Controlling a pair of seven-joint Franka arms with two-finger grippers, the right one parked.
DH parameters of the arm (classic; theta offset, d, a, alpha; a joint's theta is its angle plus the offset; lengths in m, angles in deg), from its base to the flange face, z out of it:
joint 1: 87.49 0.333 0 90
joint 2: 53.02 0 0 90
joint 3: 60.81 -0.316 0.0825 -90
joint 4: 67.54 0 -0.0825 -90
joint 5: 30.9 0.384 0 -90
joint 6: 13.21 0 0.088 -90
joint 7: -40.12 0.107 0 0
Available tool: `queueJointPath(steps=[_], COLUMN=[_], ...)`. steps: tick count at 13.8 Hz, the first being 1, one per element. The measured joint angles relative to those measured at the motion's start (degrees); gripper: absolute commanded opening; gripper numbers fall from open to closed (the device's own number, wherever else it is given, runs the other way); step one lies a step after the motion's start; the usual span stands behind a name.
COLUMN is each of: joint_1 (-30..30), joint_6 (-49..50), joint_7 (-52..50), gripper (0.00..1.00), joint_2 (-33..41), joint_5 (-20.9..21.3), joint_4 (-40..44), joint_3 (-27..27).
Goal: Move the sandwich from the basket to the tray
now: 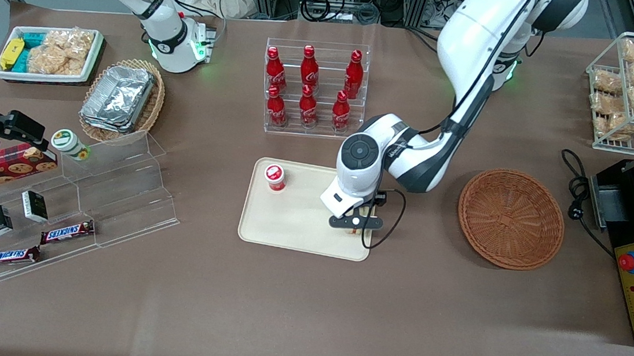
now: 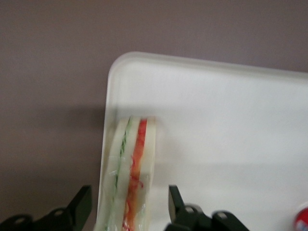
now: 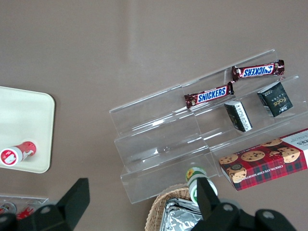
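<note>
**Sandwich stands on tray between parted fingers**

The left arm's gripper (image 2: pixel 129 211) hangs low over the tray's corner nearest the brown wicker basket, its two black fingers (image 2: pixel 80 204) spread wide, one on each side of the sandwich (image 2: pixel 131 173) with a gap showing at both faces, so they grip nothing. The sandwich stands on edge on the cream tray (image 2: pixel 231 125), just inside the rim, its white bread slices sandwiching a red layer and a thin green one. In the front view the gripper (image 1: pixel 354 226) hides nearly all of the wedge. Also on the tray (image 1: pixel 294 228), well apart from the gripper and toward the parked arm's end, stands a small red-capped bottle (image 1: pixel 275 177). The round reddish-brown basket (image 1: pixel 511 218) lies beside the tray toward the working arm's end of the table, nothing in it. Farther from the front camera than the tray, a clear rack holds red cola bottles (image 1: pixel 309 87).
</note>
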Motion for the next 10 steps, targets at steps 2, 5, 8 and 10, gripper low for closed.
queueJointPath(steps=[2, 5, 8, 10], joint_1=[2.1, 6.7, 11.9, 14.6], joint_6=[1.8, 7.4, 14.0, 17.5], joint_7=[-3.2, -6.0, -3.7, 0.2], gripper=[1.0, 1.0, 1.0, 1.0], joint_2=[3.5, 10.2, 15.4, 17.8], joint_5=[0.0, 0.0, 0.0, 0.0], joint_4=[1.1, 1.3, 1.2, 0.8], joint_3=[-0.4, -0.6, -0.8, -0.8])
